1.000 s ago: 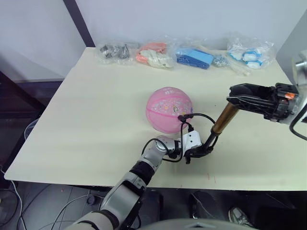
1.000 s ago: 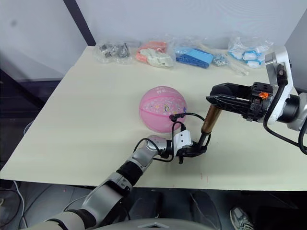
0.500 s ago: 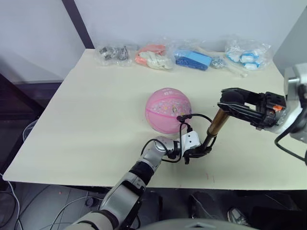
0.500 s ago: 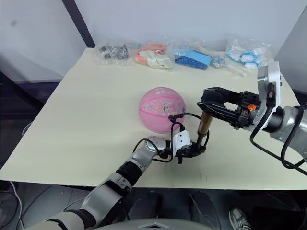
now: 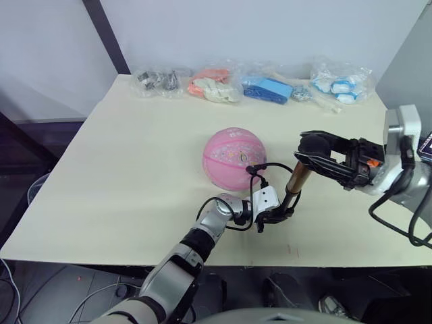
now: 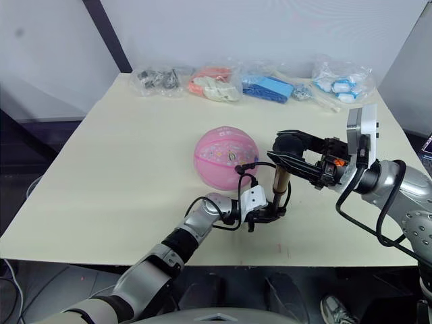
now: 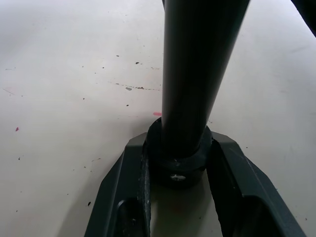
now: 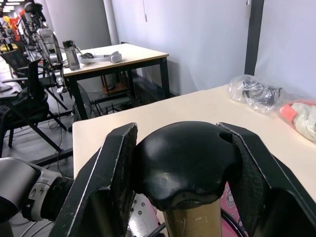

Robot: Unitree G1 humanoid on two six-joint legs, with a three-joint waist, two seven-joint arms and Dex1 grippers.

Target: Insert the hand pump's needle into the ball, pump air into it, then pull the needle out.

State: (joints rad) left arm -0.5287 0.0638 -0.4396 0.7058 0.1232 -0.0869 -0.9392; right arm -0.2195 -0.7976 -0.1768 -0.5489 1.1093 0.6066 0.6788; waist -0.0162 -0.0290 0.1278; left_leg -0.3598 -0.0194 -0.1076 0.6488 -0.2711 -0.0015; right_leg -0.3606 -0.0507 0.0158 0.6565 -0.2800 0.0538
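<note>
hand pump [image 5: 294, 183] near-upright, handle up; both jaws clamped on it.

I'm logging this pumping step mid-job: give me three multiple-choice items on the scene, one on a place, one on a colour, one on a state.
1. Where is the ball?
A. on the floor
B. on the table, just beyond the left gripper
C. among the bags

2. What colour is the hand pump tube?
A. bronze-gold
B. blue
C. white

3. What is the right gripper doing?
A. hanging open
B. gripping the ball
C. clamped on the pump's black handle

Key: 1 B, the ball sits on the table past the left gripper. 2 A, the tube shows bronze-gold. 3 C, its fingers flank the black cap.
</note>
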